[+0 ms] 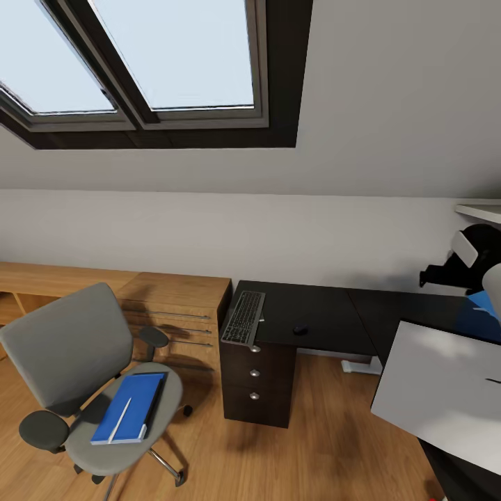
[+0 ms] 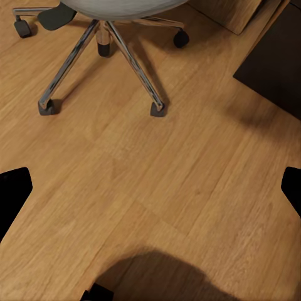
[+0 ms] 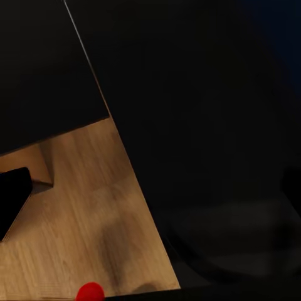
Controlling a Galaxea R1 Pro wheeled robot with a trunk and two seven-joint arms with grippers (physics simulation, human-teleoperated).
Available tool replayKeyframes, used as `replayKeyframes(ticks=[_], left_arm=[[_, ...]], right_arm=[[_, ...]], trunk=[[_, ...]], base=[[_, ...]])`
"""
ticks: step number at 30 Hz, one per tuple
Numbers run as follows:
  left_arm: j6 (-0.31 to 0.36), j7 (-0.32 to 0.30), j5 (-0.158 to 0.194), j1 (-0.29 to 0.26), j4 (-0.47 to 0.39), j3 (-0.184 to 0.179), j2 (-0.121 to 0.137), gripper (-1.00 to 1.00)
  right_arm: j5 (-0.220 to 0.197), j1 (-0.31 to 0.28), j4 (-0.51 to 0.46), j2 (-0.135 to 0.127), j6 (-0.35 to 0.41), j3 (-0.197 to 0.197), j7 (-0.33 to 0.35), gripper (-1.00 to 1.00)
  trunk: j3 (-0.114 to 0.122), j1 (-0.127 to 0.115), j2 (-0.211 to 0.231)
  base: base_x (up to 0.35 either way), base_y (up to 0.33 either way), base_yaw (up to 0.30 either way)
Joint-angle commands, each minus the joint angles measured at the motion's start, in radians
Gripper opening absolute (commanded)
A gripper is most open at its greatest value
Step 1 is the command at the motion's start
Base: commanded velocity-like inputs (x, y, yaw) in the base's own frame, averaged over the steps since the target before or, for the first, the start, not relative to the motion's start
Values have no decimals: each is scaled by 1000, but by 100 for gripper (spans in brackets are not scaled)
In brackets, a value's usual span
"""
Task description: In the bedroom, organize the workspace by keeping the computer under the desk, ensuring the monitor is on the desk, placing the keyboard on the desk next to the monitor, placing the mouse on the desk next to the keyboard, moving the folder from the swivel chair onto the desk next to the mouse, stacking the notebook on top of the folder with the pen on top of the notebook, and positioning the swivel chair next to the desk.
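A grey swivel chair (image 1: 76,369) stands on the wooden floor left of the black desk (image 1: 327,313). A flat blue stack (image 1: 136,400), the folder with perhaps the notebook, lies on its seat, and a thin white pen (image 1: 120,419) rests on top. The grey keyboard (image 1: 243,317) lies at the desk's left edge, overhanging it a little, and the small black mouse (image 1: 300,329) sits mid-desk. A large pale panel (image 1: 445,390) looms close at the right; what it is I cannot tell. My left gripper (image 2: 150,194) hangs open over bare floor near the chair's base (image 2: 100,50). My right gripper (image 3: 150,188) is open beside a dark surface.
Light wooden drawers (image 1: 177,313) line the wall left of the desk. The desk has dark drawers (image 1: 256,376) under its left end, and a white object (image 1: 362,365) lies on the floor beneath it. A black and white shape (image 1: 459,264) and a shelf (image 1: 480,211) are at the right.
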Motion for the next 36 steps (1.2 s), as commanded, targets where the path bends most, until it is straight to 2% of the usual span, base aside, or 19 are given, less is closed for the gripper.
replayKeyframes(ticks=[1,8,15,36], left_arm=[[-2,-7,7,0,1,1,0,100],[-2,-7,7,0,1,1,0,100],[-3,-8,7,0,1,1,0,100],[-4,-6,8,0,1,4,0,100]], right_arm=[[-3,0,1,-3,2,-8,3,100],[5,0,37,-13,1,-8,76,100],[31,0,56,-15,1,-8,116,100],[43,2,110,-15,0,-8,134,100]], trunk=[[0,0,-1],[0,0,-1],[0,0,-1],[0,0,-1]], base=[[0,0,0],[0,0,0],[0,0,0],[0,0,0]])
